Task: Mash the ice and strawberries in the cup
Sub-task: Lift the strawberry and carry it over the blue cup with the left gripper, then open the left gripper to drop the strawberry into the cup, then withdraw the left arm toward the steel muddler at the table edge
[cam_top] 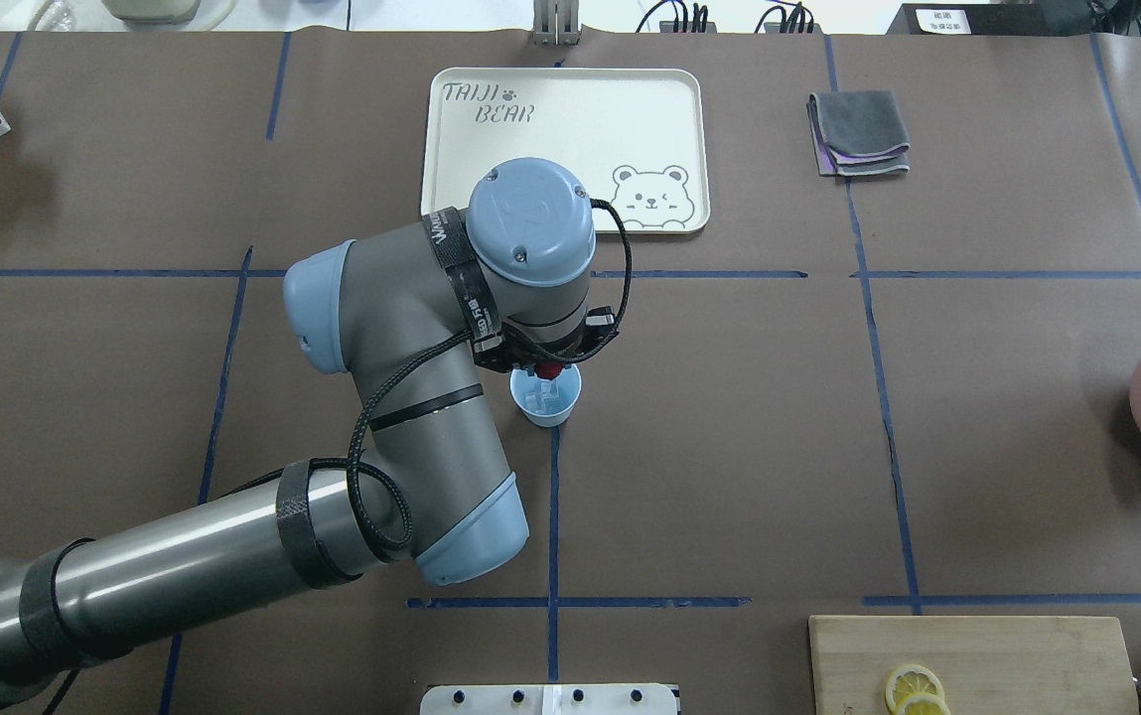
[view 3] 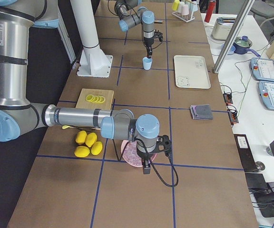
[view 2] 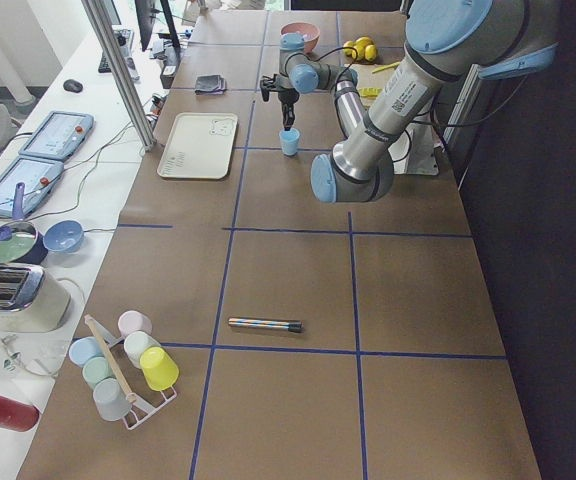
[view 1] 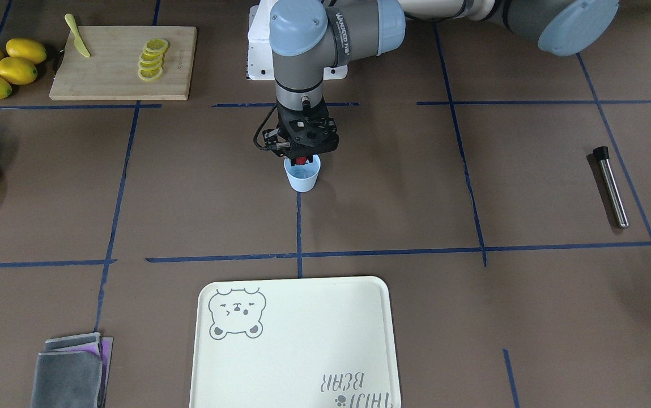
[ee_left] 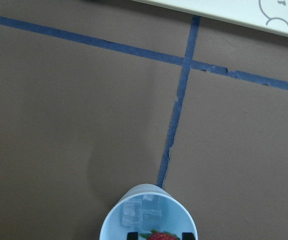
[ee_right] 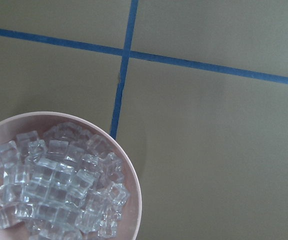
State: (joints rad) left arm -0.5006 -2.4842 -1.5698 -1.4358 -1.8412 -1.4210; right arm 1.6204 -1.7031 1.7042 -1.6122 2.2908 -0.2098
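The cup (view 1: 302, 179) stands upright at the middle of the table, on a blue tape line, with the left gripper (view 1: 301, 157) directly above its mouth. From the left wrist camera only the two dark fingertips (ee_left: 132, 234) show, cut off by the bottom edge, with the strawberry (ee_left: 157, 235) pinched between them just at the level of the rim; most of the berry is out of frame. In the overhead view the wrist hides the fingers and only a red spot shows at the cup's far edge. A few pieces of ice (ee_left: 134, 214) lie in the bottom of the cup, pale and hard to tell from the blue plastic. The right gripper (view 3: 147, 159) shows only in the side view from the robot's right, hanging over the pink bowl (ee_right: 130, 176); whether its jaws are apart or together cannot be told. Its own wrist camera shows no fingers, only part of the bowl with a heap of cubes (ee_right: 59, 186), the rest cropped. A metal rod (view 1: 612, 188) with a black end lies well apart from the cup.
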